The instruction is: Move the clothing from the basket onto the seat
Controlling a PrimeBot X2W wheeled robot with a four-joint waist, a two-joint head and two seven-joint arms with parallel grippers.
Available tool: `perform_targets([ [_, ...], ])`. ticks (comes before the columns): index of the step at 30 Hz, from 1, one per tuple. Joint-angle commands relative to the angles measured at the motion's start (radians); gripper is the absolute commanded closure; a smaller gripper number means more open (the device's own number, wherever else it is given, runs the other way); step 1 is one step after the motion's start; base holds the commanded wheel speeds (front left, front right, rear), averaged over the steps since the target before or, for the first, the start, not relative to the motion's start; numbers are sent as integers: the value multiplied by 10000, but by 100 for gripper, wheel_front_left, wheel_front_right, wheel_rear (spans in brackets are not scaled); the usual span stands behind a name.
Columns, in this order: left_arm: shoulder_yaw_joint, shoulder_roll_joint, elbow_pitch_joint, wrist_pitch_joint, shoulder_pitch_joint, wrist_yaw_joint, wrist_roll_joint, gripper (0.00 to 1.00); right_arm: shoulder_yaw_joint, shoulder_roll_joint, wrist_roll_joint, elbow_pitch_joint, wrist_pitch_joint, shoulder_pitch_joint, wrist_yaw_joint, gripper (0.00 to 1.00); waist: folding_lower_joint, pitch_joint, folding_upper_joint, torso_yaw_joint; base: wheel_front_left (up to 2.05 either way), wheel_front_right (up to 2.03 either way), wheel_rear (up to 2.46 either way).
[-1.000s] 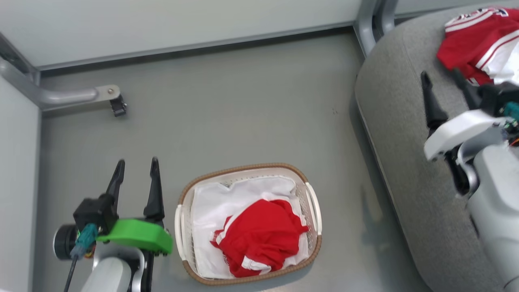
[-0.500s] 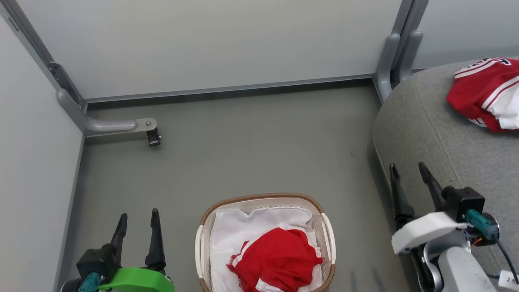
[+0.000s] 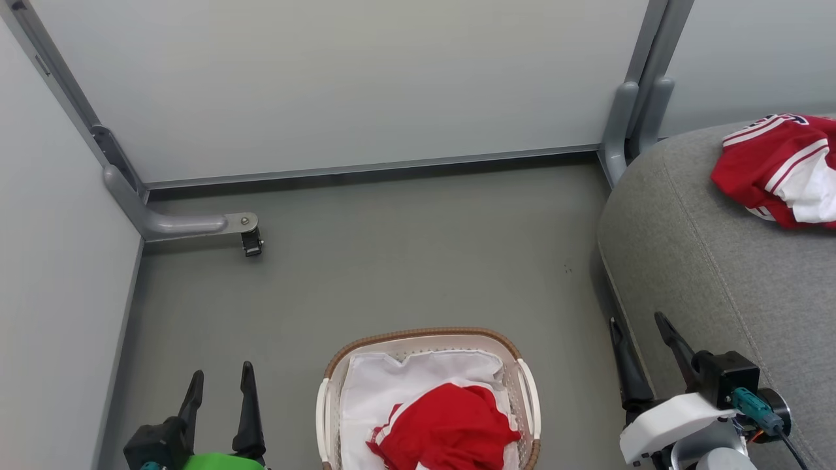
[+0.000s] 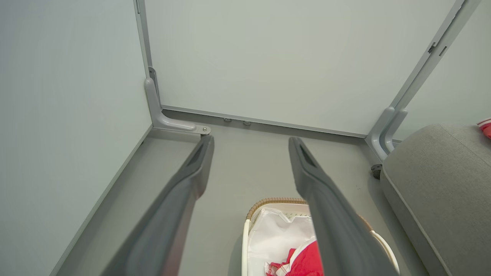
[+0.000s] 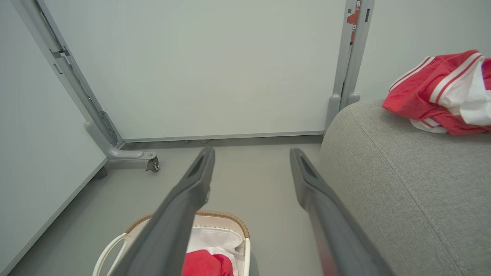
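The white perforated basket with a brown woven rim sits on the floor at the bottom centre, holding a white garment and a crumpled red garment on top. The grey seat fills the right side, with a red-and-white jersey lying on it. My left gripper stands open and empty left of the basket. Open and empty too, my right gripper hovers by the seat's front edge, right of the basket. The basket and red cloth appear in the left wrist view, the jersey in the right wrist view.
Pale partition panels close the back and left. A grey metal foot with a black caster juts out at floor level on the left. A grey upright post stands by the seat's rear corner. Grey floor lies beyond the basket.
The head camera has tilted up, so everything has slid lower in view. My right gripper has drawn back from the jersey on the seat to the seat's front edge. The left gripper has shifted a little but is still by the basket.
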Motion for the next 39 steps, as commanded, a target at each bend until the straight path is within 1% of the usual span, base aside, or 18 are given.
perform_targets([
  [1,61,-15,72,-9,84,-83,161,0,30,-35,-47,25,-47,118,-10,0,1,-7,0,13,0,0,0],
  [15,321,-232,263,-9,-82,-352,435,0,227,-34,132,180,-48,105,-10,0,1,-5,0,75,0,0,0],
  [27,395,-292,249,-9,-209,-457,573,0,261,-33,94,143,-48,-78,-10,0,1,298,0,19,0,0,0],
  [34,246,-310,352,-9,-765,-548,814,0,312,-35,-214,-4,-48,-615,-10,0,1,1034,0,-247,0,0,0],
  [39,-212,-204,621,-9,-1955,-728,1217,0,-34,-34,-411,-261,-48,-1225,-10,0,1,2153,0,-550,0,0,0],
])
